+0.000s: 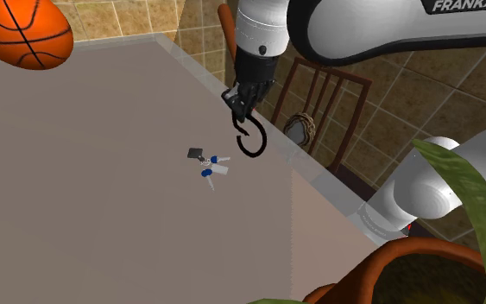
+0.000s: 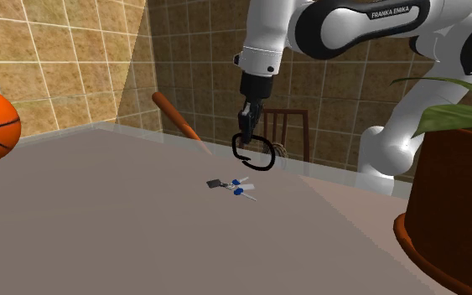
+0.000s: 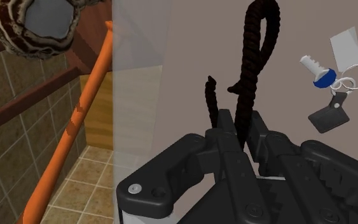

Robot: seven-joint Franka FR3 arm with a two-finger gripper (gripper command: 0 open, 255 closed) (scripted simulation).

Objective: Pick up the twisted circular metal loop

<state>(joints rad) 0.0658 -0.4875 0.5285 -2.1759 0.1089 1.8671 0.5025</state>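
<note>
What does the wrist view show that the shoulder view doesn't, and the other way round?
Wrist view adds the loop's rope-like twist, clasped between the fingers. Shoulder view adds the basketball and the potted plant. Both share the gripper holding the loop, the keys on the table and the orange bat.

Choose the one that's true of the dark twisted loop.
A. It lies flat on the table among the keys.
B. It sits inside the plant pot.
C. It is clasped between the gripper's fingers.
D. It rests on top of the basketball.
C: the wrist view shows the dark twisted loop pinched between the black fingers of the gripper, and the shoulder view shows it hanging from them, apart from the keys on the table.
</note>
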